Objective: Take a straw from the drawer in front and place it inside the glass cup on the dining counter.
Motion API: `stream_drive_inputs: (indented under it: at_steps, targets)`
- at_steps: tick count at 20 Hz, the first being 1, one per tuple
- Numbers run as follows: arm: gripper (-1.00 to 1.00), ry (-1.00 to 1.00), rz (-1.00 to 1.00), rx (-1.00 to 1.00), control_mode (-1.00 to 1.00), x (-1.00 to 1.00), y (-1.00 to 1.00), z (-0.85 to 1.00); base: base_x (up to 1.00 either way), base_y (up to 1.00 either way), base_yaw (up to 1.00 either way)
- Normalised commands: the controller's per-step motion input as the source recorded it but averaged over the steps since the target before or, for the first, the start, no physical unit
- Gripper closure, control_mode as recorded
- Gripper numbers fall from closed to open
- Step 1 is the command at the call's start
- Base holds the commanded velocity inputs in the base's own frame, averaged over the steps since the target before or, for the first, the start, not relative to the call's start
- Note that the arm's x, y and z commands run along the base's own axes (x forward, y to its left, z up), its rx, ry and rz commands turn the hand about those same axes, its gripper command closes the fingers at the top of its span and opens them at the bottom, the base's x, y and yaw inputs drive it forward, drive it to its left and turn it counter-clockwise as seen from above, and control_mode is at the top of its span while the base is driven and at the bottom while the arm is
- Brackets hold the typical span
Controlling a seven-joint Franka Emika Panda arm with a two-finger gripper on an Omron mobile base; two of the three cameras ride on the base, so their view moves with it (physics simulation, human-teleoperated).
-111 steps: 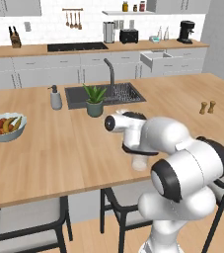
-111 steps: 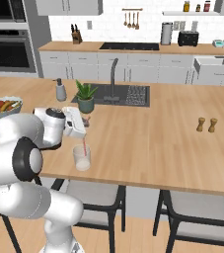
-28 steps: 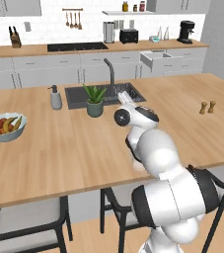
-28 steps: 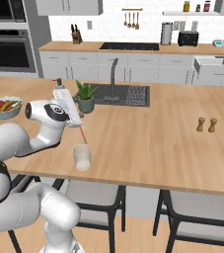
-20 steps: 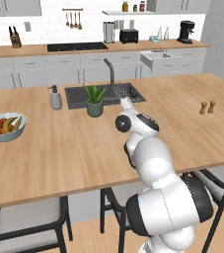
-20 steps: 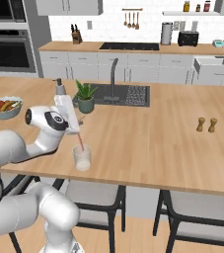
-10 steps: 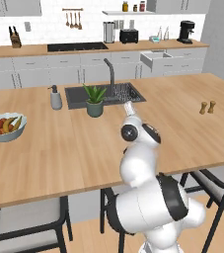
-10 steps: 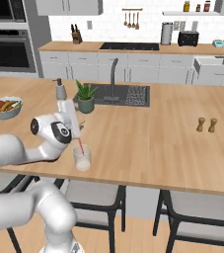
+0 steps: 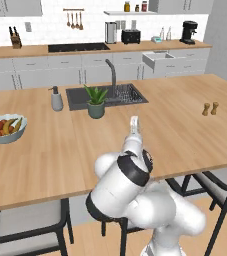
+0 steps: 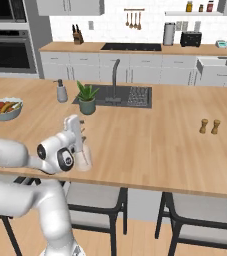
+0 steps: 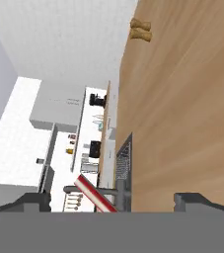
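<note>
The straw (image 11: 94, 193) shows in the hand view as a red-pink stick with a pale stripe along it, its long axis slanting across the gap between the two dark fingers (image 11: 34, 201), one end up toward the left fingertip and the other running down out of sight at the bottom of the picture. It lies free in that gap, touching neither tip, and the fingers stand wide apart and hold nothing. In the right base view the cup (image 10: 83, 156) stands upright near the front edge of the worktop (image 10: 155, 130), just beside the hand, whose white body rises above it with the fingers pointing roughly level, away over the worktop and past the right side of the sink (image 10: 127, 97); whether the straw's lower end rests inside the cup cannot be made out there. In the left base view the hand (image 9: 134, 125) sticks out over the worktop behind the arm's bulk, and the cup is hidden. The drawer (image 9: 158, 60) stands pulled out from the cabinets along the far wall. A plant (image 10: 87, 96), a soap dispenser (image 10: 61, 91), a fruit bowl (image 10: 4, 108) and two small wooden shakers (image 10: 209, 126) also stand on the worktop. No writing or labels can be read anywhere.
</note>
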Motion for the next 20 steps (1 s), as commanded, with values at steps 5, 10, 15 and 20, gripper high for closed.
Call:
stream_drive_inputs:
  at_steps: [5, 10, 15, 20]
  targets:
    - [-1.0, -0.32, 0.0, 0.23, -1.0, 0.18, -0.14, -1.0, 0.0, 0.0, 0.0]
    - [-1.0, -0.22, -0.05, 0.19, -1.0, -0.67, -0.41, -0.88, 0.0, 0.0, 0.0]
    - [-1.0, -0.37, -0.01, 0.25, -1.0, -1.0, -0.99, -0.79, 0.0, 0.0, 0.0]
    - [-1.0, -0.35, 0.0, 0.27, -1.0, -1.0, -1.0, -0.68, 0.0, 0.0, 0.0]
